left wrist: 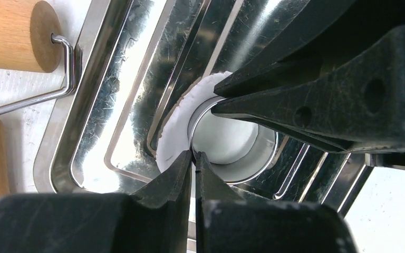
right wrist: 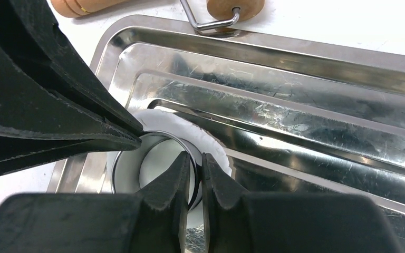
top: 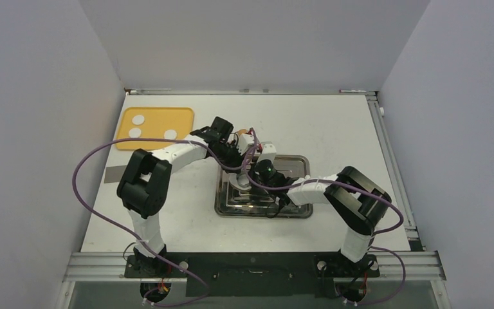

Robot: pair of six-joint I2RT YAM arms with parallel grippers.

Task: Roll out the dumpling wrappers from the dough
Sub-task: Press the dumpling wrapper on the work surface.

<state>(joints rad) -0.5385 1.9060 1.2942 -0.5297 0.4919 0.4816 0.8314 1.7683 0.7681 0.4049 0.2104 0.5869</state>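
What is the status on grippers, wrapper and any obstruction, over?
Grippers: left gripper, right gripper both shut on metal ring rim. Ring sits on flattened wrapper in steel tray. Outside tray: rolling pin; nothing blocking.

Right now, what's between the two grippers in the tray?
The metal ring, sitting on the dumpling wrapper; the left gripper and right gripper pinch opposite sides of its wall. Left wrist view shows it.

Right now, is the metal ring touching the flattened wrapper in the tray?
Touching. The left wrist view shows the metal ring sitting down on the wrapper, with white dough inside the ring and around its outside.
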